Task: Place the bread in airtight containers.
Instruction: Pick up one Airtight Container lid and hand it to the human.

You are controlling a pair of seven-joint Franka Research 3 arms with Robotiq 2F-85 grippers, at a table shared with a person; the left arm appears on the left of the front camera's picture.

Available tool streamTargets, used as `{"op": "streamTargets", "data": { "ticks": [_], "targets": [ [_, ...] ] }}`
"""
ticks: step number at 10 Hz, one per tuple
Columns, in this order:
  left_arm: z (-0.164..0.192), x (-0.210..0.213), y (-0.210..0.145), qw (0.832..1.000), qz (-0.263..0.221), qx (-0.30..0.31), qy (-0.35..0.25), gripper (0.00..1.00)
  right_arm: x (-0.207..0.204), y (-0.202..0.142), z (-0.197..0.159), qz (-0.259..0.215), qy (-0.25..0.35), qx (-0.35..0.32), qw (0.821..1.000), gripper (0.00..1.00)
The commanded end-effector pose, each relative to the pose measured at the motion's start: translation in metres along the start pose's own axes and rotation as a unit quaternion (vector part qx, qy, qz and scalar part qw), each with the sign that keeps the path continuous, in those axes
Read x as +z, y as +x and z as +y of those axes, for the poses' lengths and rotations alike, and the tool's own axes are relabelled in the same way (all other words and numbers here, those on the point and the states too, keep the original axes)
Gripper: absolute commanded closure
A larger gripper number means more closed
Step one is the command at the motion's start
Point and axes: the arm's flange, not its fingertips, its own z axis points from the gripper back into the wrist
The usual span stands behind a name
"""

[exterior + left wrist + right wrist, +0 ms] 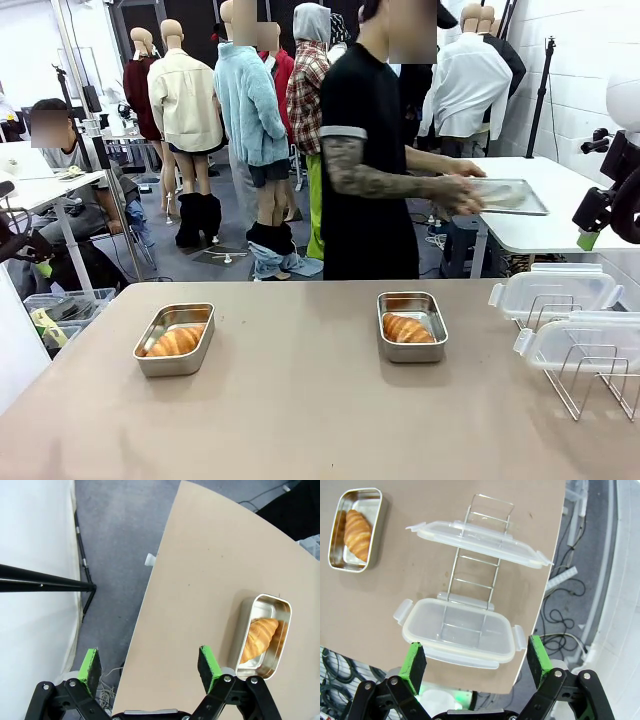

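Two steel airtight containers stand open on the tan table, each with one golden croissant inside. The left container (172,364) holds bread (176,342); the right container (412,352) holds bread (407,329). My left gripper (150,667) hangs open over the table's left edge, with that container (272,598) and its croissant (260,637) off to its side. My right gripper (476,661) is open high above two clear lids (460,630) (477,542); a container (334,547) with a croissant (357,527) lies farther off. The right gripper (590,232) hovers at the right edge.
Both lids (555,290) (590,345) rest on a wire rack (590,385) at the table's right end. A person in black stands behind the table, holding a flat steel tray (510,195) over a white side table. Cables lie on the floor beyond the table edges.
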Motion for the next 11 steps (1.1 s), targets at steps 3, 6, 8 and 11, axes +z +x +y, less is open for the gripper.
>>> {"op": "streamTargets", "data": {
  "ticks": [3, 6, 8, 11],
  "targets": [
    [0.0014, 0.0013, -0.0038, 1.000, -0.002, -0.001, 0.012, 0.00, 0.0017, 0.0011, 0.0008, 0.007, -0.003, -0.002, 1.000, 0.00],
    [0.0014, 0.0013, -0.0038, 1.000, -0.002, -0.001, 0.012, 0.00, 0.0017, 0.0011, 0.0008, 0.007, -0.003, -0.002, 1.000, 0.00],
    [0.0014, 0.0013, -0.0038, 1.000, -0.002, -0.001, 0.012, 0.00, 0.0017, 0.0011, 0.0008, 0.007, -0.003, -0.002, 1.000, 0.00],
    [0.0014, 0.0013, -0.0038, 1.000, -0.002, -0.001, 0.012, 0.00, 0.0017, 0.0011, 0.0008, 0.007, -0.003, -0.002, 1.000, 0.00]
  ]
}}
